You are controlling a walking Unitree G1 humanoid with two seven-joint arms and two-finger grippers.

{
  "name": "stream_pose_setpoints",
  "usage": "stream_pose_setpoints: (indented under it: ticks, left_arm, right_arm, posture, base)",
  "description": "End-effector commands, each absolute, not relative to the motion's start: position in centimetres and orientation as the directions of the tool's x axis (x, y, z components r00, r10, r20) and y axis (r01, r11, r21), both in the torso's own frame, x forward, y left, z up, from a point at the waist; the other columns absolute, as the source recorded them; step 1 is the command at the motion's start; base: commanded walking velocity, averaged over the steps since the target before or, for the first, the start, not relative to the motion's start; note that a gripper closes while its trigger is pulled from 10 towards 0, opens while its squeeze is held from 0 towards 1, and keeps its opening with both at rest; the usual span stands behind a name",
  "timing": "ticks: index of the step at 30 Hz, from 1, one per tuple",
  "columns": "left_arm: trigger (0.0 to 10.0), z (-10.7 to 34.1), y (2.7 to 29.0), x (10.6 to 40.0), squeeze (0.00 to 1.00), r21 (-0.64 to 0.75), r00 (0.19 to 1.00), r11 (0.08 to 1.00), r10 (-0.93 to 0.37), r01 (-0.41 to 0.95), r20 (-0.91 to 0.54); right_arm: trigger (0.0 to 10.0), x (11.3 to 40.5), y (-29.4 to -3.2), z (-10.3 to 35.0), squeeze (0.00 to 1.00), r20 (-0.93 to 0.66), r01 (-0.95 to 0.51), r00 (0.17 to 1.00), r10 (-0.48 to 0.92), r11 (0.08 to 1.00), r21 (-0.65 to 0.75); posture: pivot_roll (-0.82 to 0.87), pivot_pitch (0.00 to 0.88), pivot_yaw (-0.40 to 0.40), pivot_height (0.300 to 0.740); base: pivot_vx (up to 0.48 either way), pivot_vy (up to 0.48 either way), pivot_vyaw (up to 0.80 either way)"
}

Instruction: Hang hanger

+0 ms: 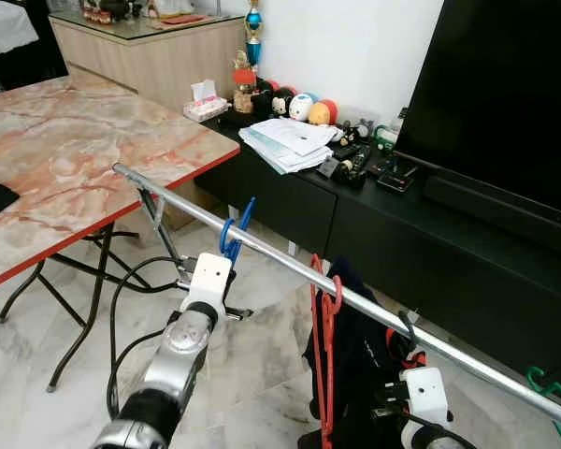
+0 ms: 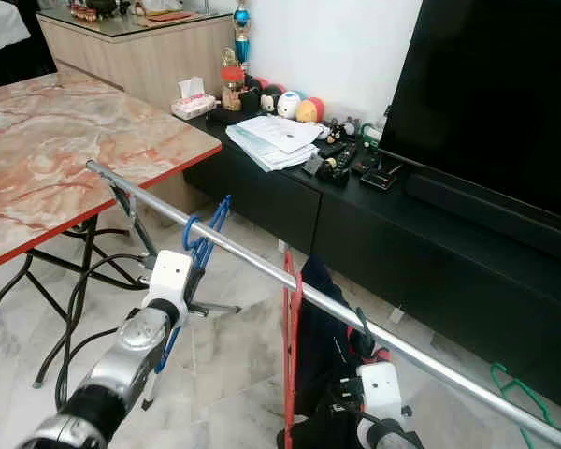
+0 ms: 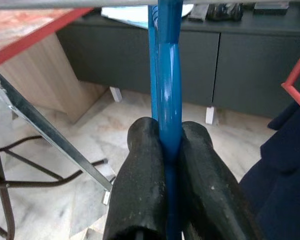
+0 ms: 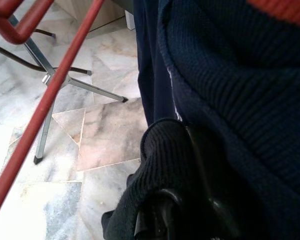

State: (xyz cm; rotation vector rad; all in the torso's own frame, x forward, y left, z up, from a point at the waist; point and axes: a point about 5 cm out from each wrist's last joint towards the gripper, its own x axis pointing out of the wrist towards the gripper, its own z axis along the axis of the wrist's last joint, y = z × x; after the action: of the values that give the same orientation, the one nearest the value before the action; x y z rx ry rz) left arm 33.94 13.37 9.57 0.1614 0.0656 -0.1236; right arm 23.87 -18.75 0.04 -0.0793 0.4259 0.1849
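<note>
Left eye view: a silver rail (image 1: 290,257) runs from ten o'clock down to four o'clock across the frame. A blue hanger (image 1: 234,234) has its hook over the rail near the middle, and the left pincer (image 1: 226,251) reaches up from seven o'clock to meet it just under the rail. Farther along toward five o'clock, a red hanger (image 1: 323,318) hangs on the rail with a dark garment (image 1: 355,355) beside it. The right pincer (image 1: 397,398) sits low at five o'clock, against that garment. A marble worktop (image 1: 65,159) with a red edge fills the nine o'clock side. A black cabinet (image 1: 402,234) stands beyond the rail, carrying papers (image 1: 290,140), and a dark screen (image 1: 505,94) sits at two o'clock. A green hanger (image 1: 547,388) hangs on the rail at four o'clock.

Right eye view: the same scene, with the blue hanger's lower part trailing down beside the left arm.

Left wrist view: the two black fingers (image 3: 140,190) are clenched on the blue hanger's stem, which rises from between them to the rail at twelve o'clock. The red hanger's corner and the dark garment sit at three o'clock.

Right wrist view: dark knit cloth covers the right pincer's fingers, so I cannot tell whether they are clenched; they may be pressed into the garment. The red hanger's bar crosses the frame at nine o'clock over the marble floor (image 4: 90,130).
</note>
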Motion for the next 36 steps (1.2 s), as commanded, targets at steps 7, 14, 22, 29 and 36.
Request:
stream_pose_setpoints:
  ticks: [7, 14, 22, 29, 36]
  left_arm:
    - [0.5, 7.4, 13.1, 30.0, 0.00, 0.200, 0.969, 0.953, -0.201, 0.228, -0.146]
    - [10.0, 6.2, 14.9, 27.2, 0.00, 0.181, 0.972, 0.974, -0.100, 0.139, -0.212]
    - [10.0, 6.0, 16.2, 25.1, 0.00, 0.133, 0.969, 0.990, -0.002, 0.036, -0.247]
    - [10.0, 6.3, 16.1, 25.0, 0.00, 0.112, 0.964, 0.993, -0.005, 0.036, -0.264]
    - [10.0, 6.4, 16.1, 25.1, 0.00, 0.100, 0.961, 0.994, -0.008, 0.037, -0.276]
  right_arm:
    - [10.0, 24.5, -20.0, 0.2, 0.00, -0.403, -0.172, 0.906, 0.127, 0.982, -0.077]
    - [10.0, 24.8, -20.3, 0.2, 0.00, -0.400, -0.169, 0.908, 0.122, 0.982, -0.083]
    - [10.0, 24.7, -21.0, -0.2, 0.00, -0.412, -0.153, 0.905, 0.101, 0.984, -0.094]
    - [10.0, 24.7, -20.8, -0.4, 0.00, -0.412, -0.140, 0.906, 0.092, 0.986, -0.088]
    - [10.0, 23.7, -21.5, -0.9, 0.00, -0.424, -0.117, 0.903, 0.067, 0.989, -0.092]
  posture:
    - [0.04, 0.000, 0.001, 0.740]
    - [0.04, 0.000, -0.003, 0.740]
    - [0.07, 0.000, -0.015, 0.740]
    - [0.08, 0.000, -0.006, 0.740]
    - [0.06, 0.000, 0.008, 0.740]
  base:
    - [0.000, 0.000, 0.00]
    - [0.000, 0.000, 0.00]
    - [0.000, 0.000, 0.00]
    - [0.000, 0.000, 0.00]
    - [0.000, 0.322, 0.00]
